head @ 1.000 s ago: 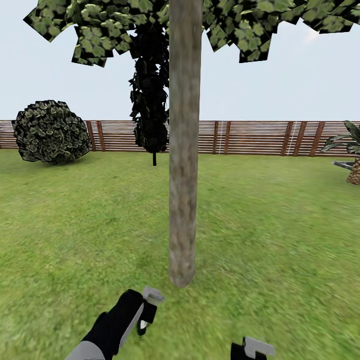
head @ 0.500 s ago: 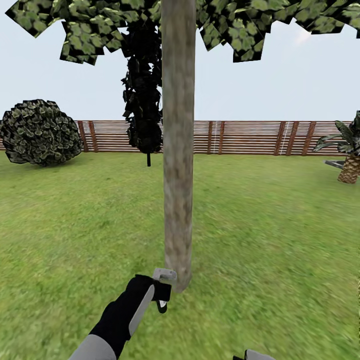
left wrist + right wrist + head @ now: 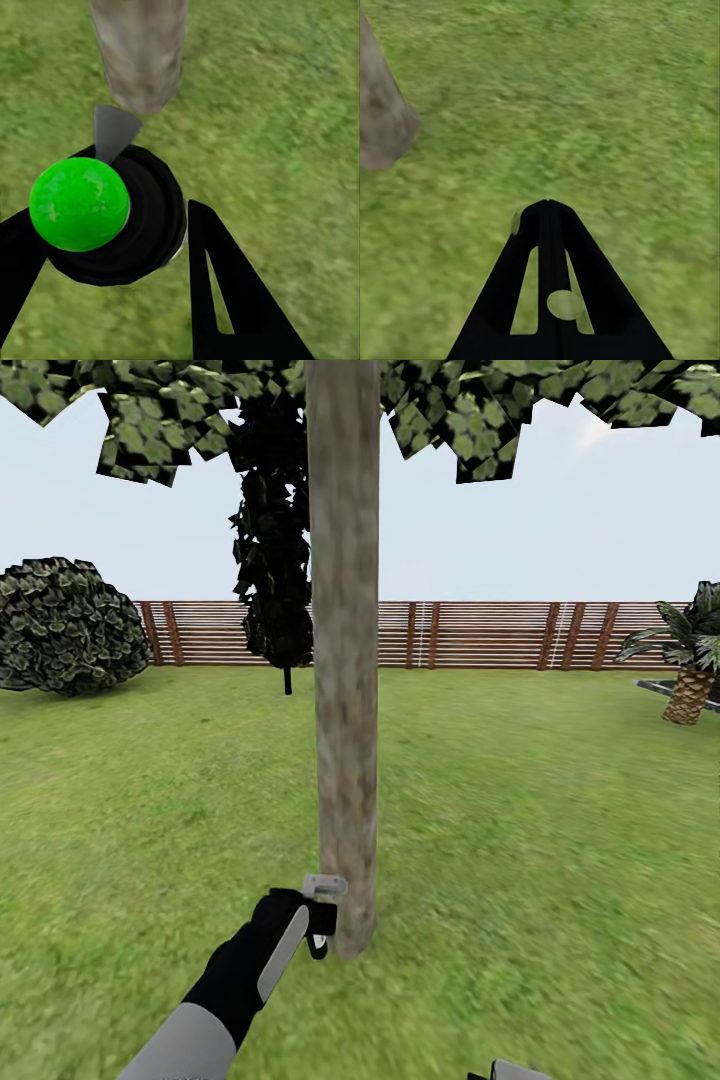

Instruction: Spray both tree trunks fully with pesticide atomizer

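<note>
The left arm reaches forward toward twelve o'clock, its end effector clamped around a black, green-capped object. The right end effector has its fingers pressed together, empty.

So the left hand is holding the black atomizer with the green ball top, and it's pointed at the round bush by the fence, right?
Not quite. The left hand does hold the black atomizer with the green ball top, but its grey nozzle points at the base of the mottled grey-brown tree trunk, as the left wrist view shows. The round bush stands far off by the brown slatted fence.
</note>
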`<state>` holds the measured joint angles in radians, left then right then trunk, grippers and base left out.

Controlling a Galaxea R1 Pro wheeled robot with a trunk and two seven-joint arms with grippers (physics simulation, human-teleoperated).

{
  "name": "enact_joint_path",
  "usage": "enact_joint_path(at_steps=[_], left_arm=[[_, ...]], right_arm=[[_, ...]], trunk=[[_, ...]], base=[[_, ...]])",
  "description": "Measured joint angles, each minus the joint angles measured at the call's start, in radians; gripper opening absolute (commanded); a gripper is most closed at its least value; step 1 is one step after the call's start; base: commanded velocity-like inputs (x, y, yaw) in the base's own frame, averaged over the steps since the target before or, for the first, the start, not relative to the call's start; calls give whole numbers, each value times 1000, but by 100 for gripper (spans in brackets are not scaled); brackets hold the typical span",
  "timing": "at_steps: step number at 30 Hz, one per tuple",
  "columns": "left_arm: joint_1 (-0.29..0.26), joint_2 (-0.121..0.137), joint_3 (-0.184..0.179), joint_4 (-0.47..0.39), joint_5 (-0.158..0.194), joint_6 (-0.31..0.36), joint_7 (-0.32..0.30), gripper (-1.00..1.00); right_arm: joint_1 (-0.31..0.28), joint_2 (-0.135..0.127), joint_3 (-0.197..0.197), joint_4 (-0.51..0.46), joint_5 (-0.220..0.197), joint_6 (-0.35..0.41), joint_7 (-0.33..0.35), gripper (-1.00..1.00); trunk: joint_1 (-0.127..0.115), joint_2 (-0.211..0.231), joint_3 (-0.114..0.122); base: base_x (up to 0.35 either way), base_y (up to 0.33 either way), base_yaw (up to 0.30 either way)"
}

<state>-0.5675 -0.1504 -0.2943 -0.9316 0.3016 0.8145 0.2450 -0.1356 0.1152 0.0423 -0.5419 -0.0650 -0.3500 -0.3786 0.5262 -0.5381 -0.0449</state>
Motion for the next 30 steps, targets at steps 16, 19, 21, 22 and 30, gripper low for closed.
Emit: enact_joint_path(at_steps=[16,19,21,22,30], left_arm=[[-74,-3,0,-68,114,77,124,-100],[-93,-2,0,-91,190,78,213,-100],[-98,-2,-1,-133,216,82,243,-100],[-100,-2,-1,-163,224,96,250,-100],[-85,-3,-3,-419,260,218,368,-100]], right_arm=[[0,1,1,0,-3,0,0,-100],[0,0,2,0,-3,0,0,-100],[0,0,2,-1,-3,0,0,-100],[0,0,2,-1,-3,0,0,-100],[0,2,6,0,1,0,0,-100]], trunk=[[0,0,0],[0,0,0],[0,0,0],[0,0,0],[0,0,0]], base=[[189,0,0],[38,0,0],[187,0,0],[261,0,0],[108,0,0]])
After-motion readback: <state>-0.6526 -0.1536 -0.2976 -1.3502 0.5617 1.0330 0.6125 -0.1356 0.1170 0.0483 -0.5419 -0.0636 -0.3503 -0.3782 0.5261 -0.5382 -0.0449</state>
